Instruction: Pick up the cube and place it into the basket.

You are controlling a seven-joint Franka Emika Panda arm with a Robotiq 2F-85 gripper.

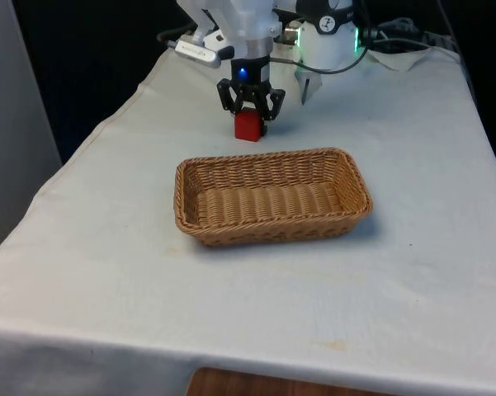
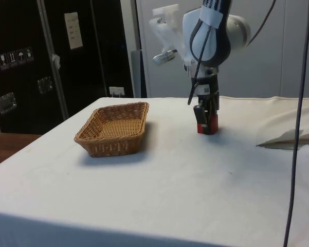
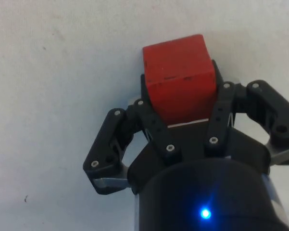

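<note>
End effector pinching red cube low on desk just behind basket; best lift straight up, clear the rim, then release over its middle.

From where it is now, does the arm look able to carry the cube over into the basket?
Probably yes. The claw is closed on the red cube, and the open-topped wicker basket sits just in front of it, with nothing standing between them on the white cloth.
</note>
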